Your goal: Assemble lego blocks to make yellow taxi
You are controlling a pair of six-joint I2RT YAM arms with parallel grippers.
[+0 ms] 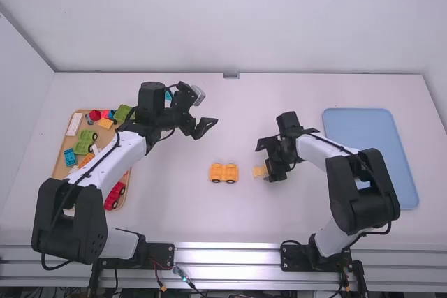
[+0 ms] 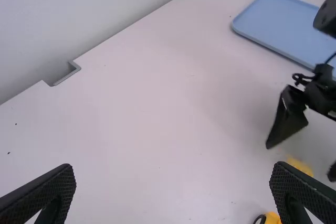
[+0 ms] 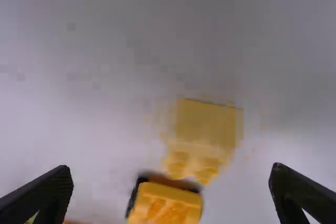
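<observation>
My left gripper (image 1: 204, 128) is over the left-middle of the table, well away from the yellow pieces; in the left wrist view the left gripper (image 2: 173, 192) is open with nothing between its fingers. My right gripper (image 1: 265, 160) is low at a yellow block (image 1: 260, 172), right of the yellow car base (image 1: 224, 173), whose black wheels face the arms. In the right wrist view the right gripper (image 3: 170, 192) stands open, with the studded yellow block (image 3: 205, 132) and the car base (image 3: 165, 205) between and beyond its fingers. The block and base look separate.
A wooden tray (image 1: 61, 162) of mixed blocks, with red, green and blue pieces, lies at the left, partly under the left arm. The blue tray (image 1: 363, 127) is at the right, behind the right arm.
</observation>
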